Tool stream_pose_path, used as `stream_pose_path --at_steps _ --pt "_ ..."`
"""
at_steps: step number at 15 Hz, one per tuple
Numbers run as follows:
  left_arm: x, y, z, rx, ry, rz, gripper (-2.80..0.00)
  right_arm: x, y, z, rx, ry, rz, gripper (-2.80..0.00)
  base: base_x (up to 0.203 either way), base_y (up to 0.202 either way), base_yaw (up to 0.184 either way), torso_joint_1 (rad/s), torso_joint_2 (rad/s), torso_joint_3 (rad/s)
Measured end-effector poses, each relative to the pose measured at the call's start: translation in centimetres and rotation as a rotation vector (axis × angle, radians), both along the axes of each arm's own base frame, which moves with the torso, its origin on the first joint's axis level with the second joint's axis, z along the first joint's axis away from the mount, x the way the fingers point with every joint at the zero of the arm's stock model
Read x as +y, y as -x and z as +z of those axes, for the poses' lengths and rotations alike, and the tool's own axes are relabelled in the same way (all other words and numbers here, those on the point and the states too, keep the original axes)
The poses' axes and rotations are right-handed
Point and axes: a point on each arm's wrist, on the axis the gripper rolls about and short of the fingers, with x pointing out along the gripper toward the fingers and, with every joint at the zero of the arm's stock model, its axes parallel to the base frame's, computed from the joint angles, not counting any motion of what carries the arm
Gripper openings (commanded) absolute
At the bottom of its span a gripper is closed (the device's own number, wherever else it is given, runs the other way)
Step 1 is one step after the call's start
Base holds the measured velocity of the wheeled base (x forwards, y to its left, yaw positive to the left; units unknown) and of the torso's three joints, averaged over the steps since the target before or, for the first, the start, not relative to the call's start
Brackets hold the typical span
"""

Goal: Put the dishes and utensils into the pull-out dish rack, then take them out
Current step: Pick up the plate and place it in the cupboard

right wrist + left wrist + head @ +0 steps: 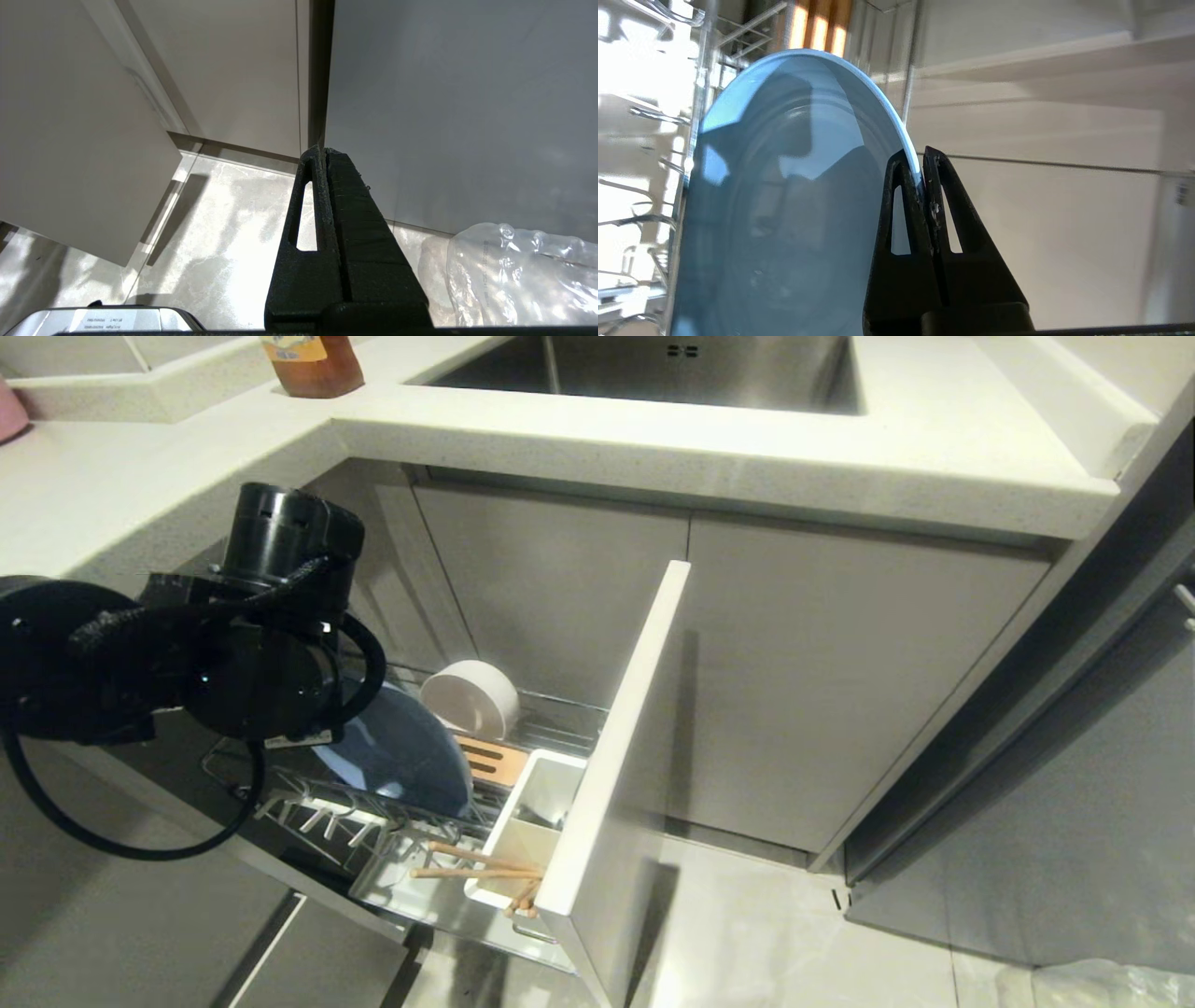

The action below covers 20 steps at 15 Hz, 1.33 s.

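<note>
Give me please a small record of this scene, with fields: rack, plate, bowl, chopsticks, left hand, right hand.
rack: pull-out dish rack drawn out of the cabinet
plate: light-blue plate on edge among the prongs
bowl: white bowl tipped on its side, behind the plate
chopsticks: chopsticks lying across the white utensil box
left hand: left hand shut on the plate's rim
right hand: right hand shut, empty, near the floor

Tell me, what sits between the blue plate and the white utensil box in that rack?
The slotted wooden strip, seen from the head, between plate and utensil box.
</note>
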Motion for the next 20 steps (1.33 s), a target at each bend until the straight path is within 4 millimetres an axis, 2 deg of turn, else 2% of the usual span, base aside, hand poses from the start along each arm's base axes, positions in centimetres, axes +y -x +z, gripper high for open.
stream_pose_path --at_steps 20 --pt "-0.3 -0.9 -3.3 0.103 -0.043 0.0 -2.8 0.0 0.0 0.0 0.0 0.0 0.0 -2.8 0.0 0.0 0.0 0.0 0.0 0.0"
